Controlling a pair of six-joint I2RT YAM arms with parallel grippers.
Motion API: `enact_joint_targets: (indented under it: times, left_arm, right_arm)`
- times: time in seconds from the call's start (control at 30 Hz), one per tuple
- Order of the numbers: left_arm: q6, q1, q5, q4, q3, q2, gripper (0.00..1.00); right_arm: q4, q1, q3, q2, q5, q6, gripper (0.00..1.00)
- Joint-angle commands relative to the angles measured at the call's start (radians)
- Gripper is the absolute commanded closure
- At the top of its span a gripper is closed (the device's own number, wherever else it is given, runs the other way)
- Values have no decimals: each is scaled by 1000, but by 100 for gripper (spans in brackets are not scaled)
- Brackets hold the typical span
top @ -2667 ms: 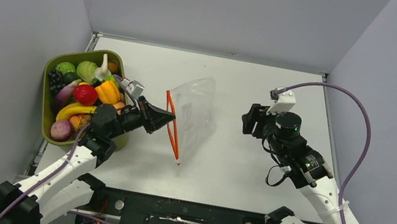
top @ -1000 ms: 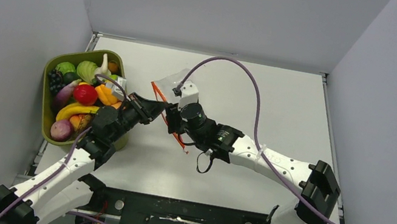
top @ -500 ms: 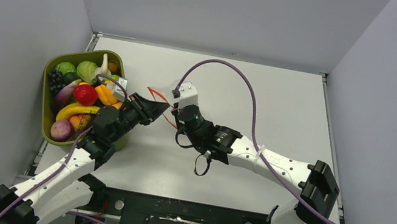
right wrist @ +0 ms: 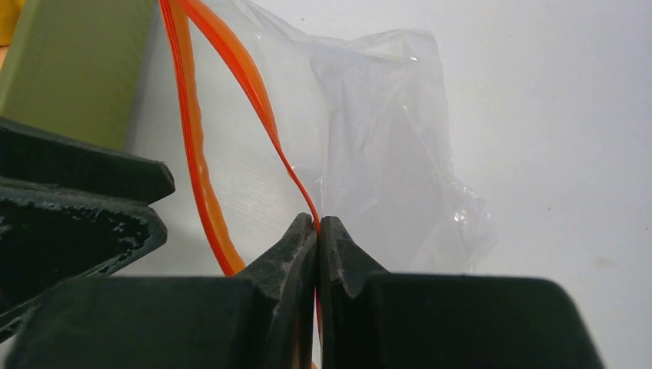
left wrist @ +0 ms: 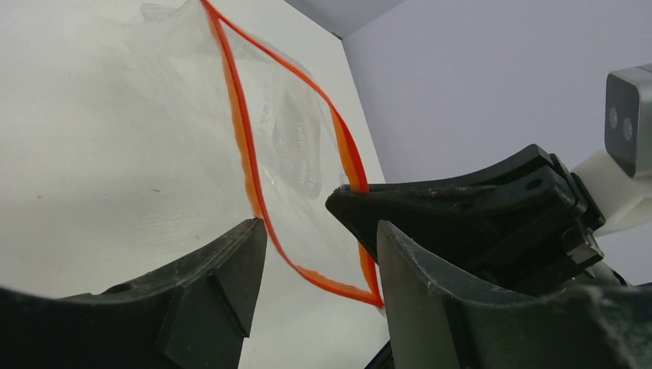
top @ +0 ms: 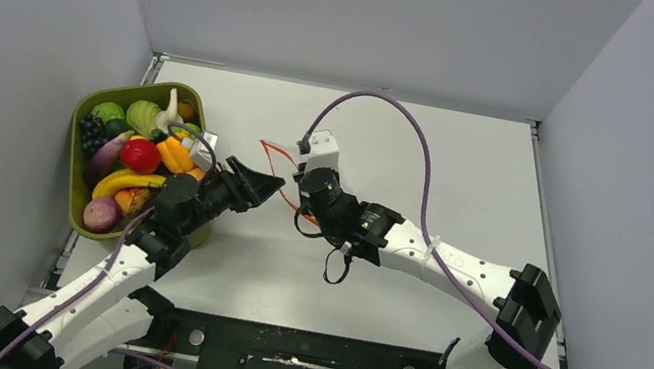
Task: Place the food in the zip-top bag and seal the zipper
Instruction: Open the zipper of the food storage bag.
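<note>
1. The bag [left wrist: 300, 146] sits near the middle of the table [top: 468, 169], between the two hands. Its clear film is crumpled. In the top view the film is hard to make out, and little more than its red strip shows.
2. The zipper [left wrist: 238, 131] is unsealed. Its two orange-red lips stand apart, leaving a lens-shaped mouth.
3. The right hand [right wrist: 317, 227] is closed. Its two fingers [right wrist: 292, 254] press together with no gap, and one lip of the zipper is pinched between their tips.
4. The left hand [left wrist: 319, 231] is spread wide and holds nothing. The mouth of the bag lies in the gap between its fingers. The other lip of the zipper runs past the tip of one finger; whether it touches that tip cannot be told.
5. The two hands face each other tip to tip across the mouth of the bag. In the right wrist view, the left hand's fingers lie just beside the free lip.
6. The food [top: 141, 155] is heaped in an olive-green tray [top: 72, 180] at the left edge of the table. A yellow banana [top: 122, 181] lies toward the tray's near side. The left arm crosses the near right corner of the tray.
</note>
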Motion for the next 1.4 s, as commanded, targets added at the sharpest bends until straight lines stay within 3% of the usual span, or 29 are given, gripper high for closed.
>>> enact_joint_targets:
  times: [0.0, 0.2, 0.43, 0.6, 0.77, 0.97, 1.3, 1.37]
  left_arm:
    - [69, -1, 32, -40, 66, -20, 45]
    - [115, -1, 48, -108, 119, 14, 43]
    - [68, -1, 121, 76, 93, 92, 40]
    - [101, 0, 65, 11, 115, 131, 40]
    - [117, 1, 71, 54, 114, 165, 41]
    - [177, 0, 68, 17, 126, 196, 52]
    - [252, 0, 26, -63, 126, 166, 97]
    - [257, 0, 26, -76, 129, 160, 100]
  right_arm:
    - [-1, -15, 59, -36, 60, 58, 100]
    - [8, -16, 47, -56, 49, 85, 100]
    - [86, -12, -2, -87, 29, 98, 100]
    - [110, -3, -31, -120, 63, 101, 100]
    - [98, -4, -36, -125, 54, 104, 100]
    - [87, -2, -44, -119, 47, 91, 100]
    - [-7, -58, -49, -166, 131, 103, 100]
    - [-12, -78, -66, -191, 128, 104, 100]
